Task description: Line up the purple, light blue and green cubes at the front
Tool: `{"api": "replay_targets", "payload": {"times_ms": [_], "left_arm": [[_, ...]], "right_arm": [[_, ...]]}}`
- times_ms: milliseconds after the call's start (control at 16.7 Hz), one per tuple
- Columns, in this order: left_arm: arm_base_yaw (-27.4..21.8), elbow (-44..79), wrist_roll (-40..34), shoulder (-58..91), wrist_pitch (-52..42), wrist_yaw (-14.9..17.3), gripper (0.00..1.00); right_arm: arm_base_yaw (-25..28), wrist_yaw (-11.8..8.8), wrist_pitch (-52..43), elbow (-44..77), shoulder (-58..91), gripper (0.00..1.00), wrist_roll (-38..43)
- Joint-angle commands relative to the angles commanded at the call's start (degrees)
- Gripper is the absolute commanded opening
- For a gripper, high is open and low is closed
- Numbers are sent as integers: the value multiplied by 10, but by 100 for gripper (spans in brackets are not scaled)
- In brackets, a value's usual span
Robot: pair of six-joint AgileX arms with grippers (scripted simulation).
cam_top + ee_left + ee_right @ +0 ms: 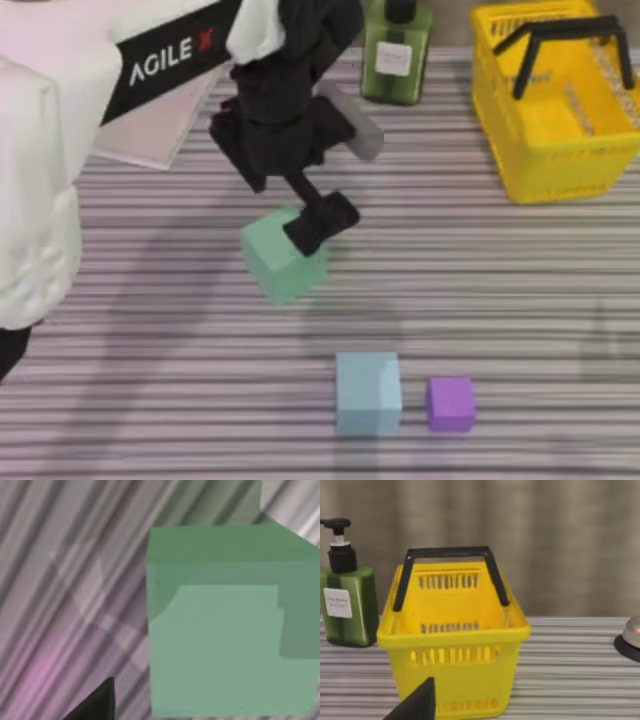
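The blue cube (367, 393) and purple cube (450, 403) are set side by side at the front. The green cube (283, 257), mid-table, is under the open left gripper (318, 224) and remains to be placed.

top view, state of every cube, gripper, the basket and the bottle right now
green cube: under the left gripper, apart from the other two cubes, not yet in line
light blue cube: resting at the front, upright
purple cube: resting at the front, right of the light blue one, small gap
left gripper: at the green cube's top
yellow basket: upright, handle up, nothing seen inside
green pump bottle: upright
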Motion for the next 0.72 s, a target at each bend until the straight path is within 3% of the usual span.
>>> {"api": "replay_targets", "payload": {"times_ms": [420,720], "left_arm": [[13,4,-9,11,5,0,100],[15,-70,-8,39,111,0,100]], "right_arm": [[0,0,0,0,0,100,0],[0,0,0,0,0,100,0]]}}
